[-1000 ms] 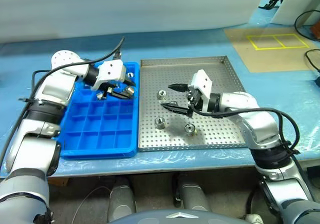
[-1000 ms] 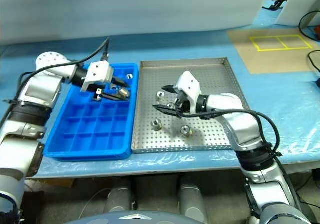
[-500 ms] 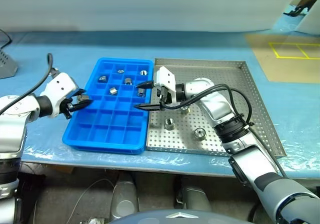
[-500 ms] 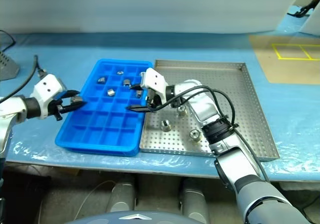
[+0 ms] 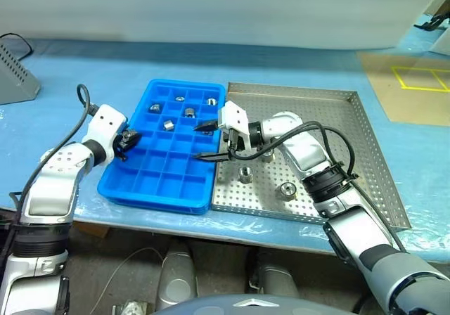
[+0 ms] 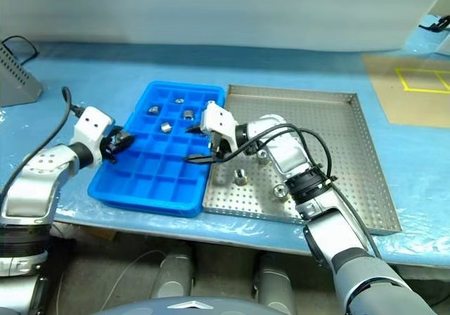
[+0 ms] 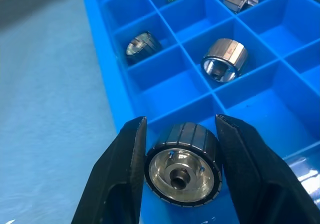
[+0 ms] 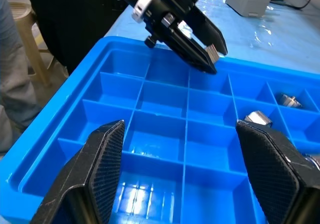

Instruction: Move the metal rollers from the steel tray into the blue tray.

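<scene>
One roller [image 7: 183, 170], half pincer-hidden

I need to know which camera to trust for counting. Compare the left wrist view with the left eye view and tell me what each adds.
Left wrist view: the left hand is closed on a metal roller, its centre hole facing the camera.

Left eye view: the steel tray with rollers on it, and the right hand, open, over the seam between the trays.

Both: the blue tray with rollers already in its far compartments.
</scene>
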Available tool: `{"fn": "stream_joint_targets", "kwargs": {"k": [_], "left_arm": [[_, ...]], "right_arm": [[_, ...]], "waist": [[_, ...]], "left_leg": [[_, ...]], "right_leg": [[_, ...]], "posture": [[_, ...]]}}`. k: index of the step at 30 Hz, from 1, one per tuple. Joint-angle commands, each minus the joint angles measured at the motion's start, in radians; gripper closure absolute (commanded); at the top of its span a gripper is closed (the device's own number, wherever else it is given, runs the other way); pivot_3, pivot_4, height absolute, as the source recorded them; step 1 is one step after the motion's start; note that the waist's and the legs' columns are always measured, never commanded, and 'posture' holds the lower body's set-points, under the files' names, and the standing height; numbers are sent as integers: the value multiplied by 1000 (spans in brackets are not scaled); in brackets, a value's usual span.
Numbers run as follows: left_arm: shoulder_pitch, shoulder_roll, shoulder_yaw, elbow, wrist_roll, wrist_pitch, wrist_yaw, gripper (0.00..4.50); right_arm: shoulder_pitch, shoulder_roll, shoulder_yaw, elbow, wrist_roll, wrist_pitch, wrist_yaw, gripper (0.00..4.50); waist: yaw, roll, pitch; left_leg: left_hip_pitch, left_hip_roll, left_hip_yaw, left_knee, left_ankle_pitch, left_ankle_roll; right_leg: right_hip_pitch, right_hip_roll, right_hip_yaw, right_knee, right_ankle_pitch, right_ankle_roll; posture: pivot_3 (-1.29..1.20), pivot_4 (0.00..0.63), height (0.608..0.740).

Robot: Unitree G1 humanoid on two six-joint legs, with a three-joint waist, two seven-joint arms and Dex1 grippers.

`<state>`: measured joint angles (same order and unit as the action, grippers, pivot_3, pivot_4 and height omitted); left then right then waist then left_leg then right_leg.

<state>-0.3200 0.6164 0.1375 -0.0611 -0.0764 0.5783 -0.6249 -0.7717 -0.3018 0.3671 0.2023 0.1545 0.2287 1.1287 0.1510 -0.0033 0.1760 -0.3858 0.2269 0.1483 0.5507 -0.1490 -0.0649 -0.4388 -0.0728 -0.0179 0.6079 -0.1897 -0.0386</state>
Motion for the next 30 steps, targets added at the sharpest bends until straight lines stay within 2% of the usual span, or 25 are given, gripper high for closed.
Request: {"fn": "stream_joint_targets", "kwargs": {"k": [1, 8, 13, 16, 20, 23, 26, 30], "left_arm": [[-18, 10, -15, 42, 12, -32, 18, 2601], [-25, 8, -49, 56, 0, -77, -9, 2601], [-59, 12, -59, 39, -30, -61, -47, 1059], [-94, 45, -51, 0, -78, -45, -118, 1059], [-233, 111, -72, 25, -123, -59, -244, 1059], [-367, 135, -152, 100, -134, -95, -391, 1059], [-405, 139, -224, 160, -110, -155, -481, 1059], [-430, 118, -335, 308, -53, -268, -591, 1059]], "right_arm": [[7, -1, -4, -61, -7, 6, -15, 803], [21, -13, -12, -62, -22, 6, -38, 803], [36, -20, -15, -77, -29, 7, -57, 803], [44, -32, -25, -98, -24, 17, -63, 803], [60, -70, -61, -151, 5, 68, -69, 803], [90, -123, -114, -226, 40, 138, -71, 803], [116, -158, -145, -272, 45, 175, -102, 803], [233, -228, -250, -407, 53, 272, -200, 803]], "waist": [[-2, 0, 0], [-1, 0, 0], [-2, 0, 0], [-3, 0, 0], [-3, 0, 0], [-2, 0, 0], [-22, 1, -1], [-58, 1, 0]], "left_leg": [[0, 0, 0, 0, 0, 0], [1, 0, 0, 0, 0, 0], [0, 0, 0, 0, 0, 0], [0, 0, 0, 0, 1, 0], [-1, 1, 0, 0, 1, -1], [0, 0, 0, 0, 2, -1], [4, -3, 2, 1, 2, -1], [4, -2, 2, -1, 4, -5]], "right_leg": [[0, 0, 0, 0, 0, 0], [0, 0, 0, 0, 0, 0], [0, 0, 0, 0, 0, 0], [0, 0, 0, 0, 0, 0], [0, 0, -1, 0, 0, 0], [2, -1, -1, 0, 0, 0], [3, -1, 3, 0, 0, 0], [2, 0, 5, 0, -1, 2]], "posture": [[252, 150, 740], [221, 150, 740], [196, 150, 740], [167, 150, 740], [107, 150, 740], [12, 150, 740], [-62, 150, 740], [-201, 150, 740]]}}
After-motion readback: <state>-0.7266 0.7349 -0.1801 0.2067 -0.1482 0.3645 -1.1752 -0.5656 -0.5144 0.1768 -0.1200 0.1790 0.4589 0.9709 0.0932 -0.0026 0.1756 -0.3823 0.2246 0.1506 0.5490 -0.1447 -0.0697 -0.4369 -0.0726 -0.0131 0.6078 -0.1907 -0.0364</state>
